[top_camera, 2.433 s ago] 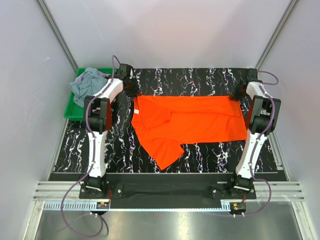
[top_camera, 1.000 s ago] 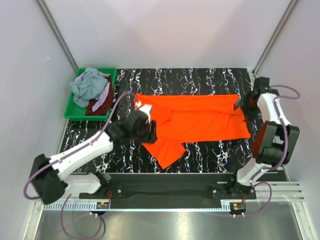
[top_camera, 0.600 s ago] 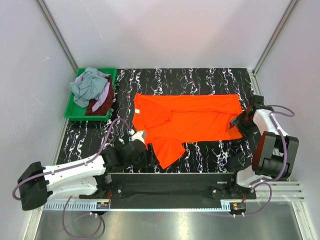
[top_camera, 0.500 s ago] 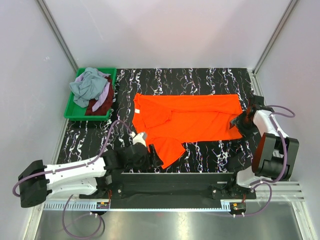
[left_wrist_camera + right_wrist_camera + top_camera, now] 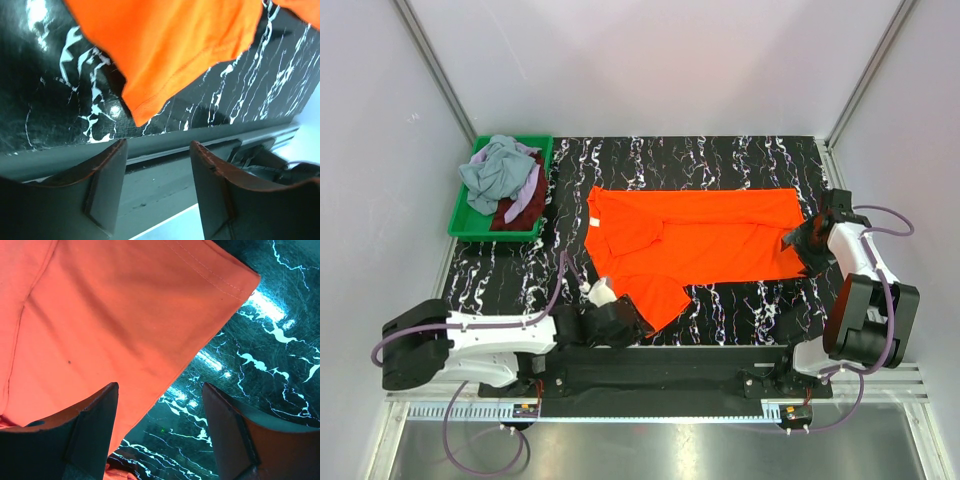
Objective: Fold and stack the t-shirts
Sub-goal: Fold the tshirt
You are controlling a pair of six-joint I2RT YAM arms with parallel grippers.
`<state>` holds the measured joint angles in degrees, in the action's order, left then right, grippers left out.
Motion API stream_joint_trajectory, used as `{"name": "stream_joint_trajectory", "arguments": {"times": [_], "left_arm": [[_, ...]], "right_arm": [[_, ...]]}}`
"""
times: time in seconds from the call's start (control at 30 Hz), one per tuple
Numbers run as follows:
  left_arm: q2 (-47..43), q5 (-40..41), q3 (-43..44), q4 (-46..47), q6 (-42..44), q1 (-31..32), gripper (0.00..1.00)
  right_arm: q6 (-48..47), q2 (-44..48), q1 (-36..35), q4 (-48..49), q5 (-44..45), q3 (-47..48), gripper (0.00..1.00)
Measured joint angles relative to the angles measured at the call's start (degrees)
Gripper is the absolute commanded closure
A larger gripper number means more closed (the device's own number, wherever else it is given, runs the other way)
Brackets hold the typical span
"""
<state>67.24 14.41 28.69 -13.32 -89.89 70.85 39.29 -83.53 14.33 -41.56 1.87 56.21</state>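
Two tools, both with fingers apart and empty: my left tool (image 5: 623,322) sits at the sleeve tip of the orange-red t-shirt (image 5: 720,235), which lies partly folded on the bench (image 5: 720,160); my right tool (image 5: 800,243) hangs over its hem corner. Some other t-shirts (image 5: 505,185) are heaped in the green bin (image 5: 463,222) beyond its collar end.

The partly folded t-shirt (image 5: 700,240) is plain bright orange-red with a small white neck label (image 5: 591,222). The tabletop (image 5: 720,160) is glossy black, veined with white like marble. The bin (image 5: 465,228) is green; in it lie a grey-blue shirt (image 5: 492,170), a lilac shirt (image 5: 532,185) and what looks like a dark red shirt (image 5: 520,212). The left arm (image 5: 500,335) and right arm (image 5: 860,250) are white and black with purple cables. The left claw (image 5: 157,145) and right claw (image 5: 160,387) have dark fingers.
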Motion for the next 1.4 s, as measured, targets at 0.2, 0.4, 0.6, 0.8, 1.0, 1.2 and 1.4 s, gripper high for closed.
{"name": "stream_joint_trajectory", "arguments": {"times": [0.2, 0.4, 0.6, 0.8, 1.0, 1.2, 1.4], "left_arm": [[1.7, 2.4, -3.4, 4.1, -7.8, 2.0, 0.45], [5.0, 3.6, -3.9, 7.6, -11.9, 2.2, 0.46], [6.1, 4.8, -4.5, 9.9, -14.3, 2.3, 0.61], [6.3, 6.1, -4.5, 7.9, -15.0, 2.4, 0.84], [5.0, 8.1, -4.9, 8.1, -14.4, 2.4, 1.00], [-2.0, 11.0, -4.9, 6.8, -13.0, 2.4, 1.00], [-4.2, 12.0, -4.8, 6.9, -10.8, 2.4, 1.00]], "right_arm": [[-0.6, 1.4, 0.0, 0.3, 0.0, 0.0, 0.25], [-1.1, 2.2, 0.0, 1.2, 0.1, -0.7, 0.25], [-1.6, 4.3, 0.0, 1.3, 0.2, -2.2, 0.26], [-1.2, 5.5, 0.0, 1.5, 0.3, -3.6, 0.25], [0.1, 4.6, 0.0, 1.2, 1.7, -4.5, 0.24], [1.4, 4.6, 0.0, 0.4, 5.1, -4.5, 0.23], [4.1, 4.2, 0.0, -1.3, 8.8, -5.3, 0.22]]}}
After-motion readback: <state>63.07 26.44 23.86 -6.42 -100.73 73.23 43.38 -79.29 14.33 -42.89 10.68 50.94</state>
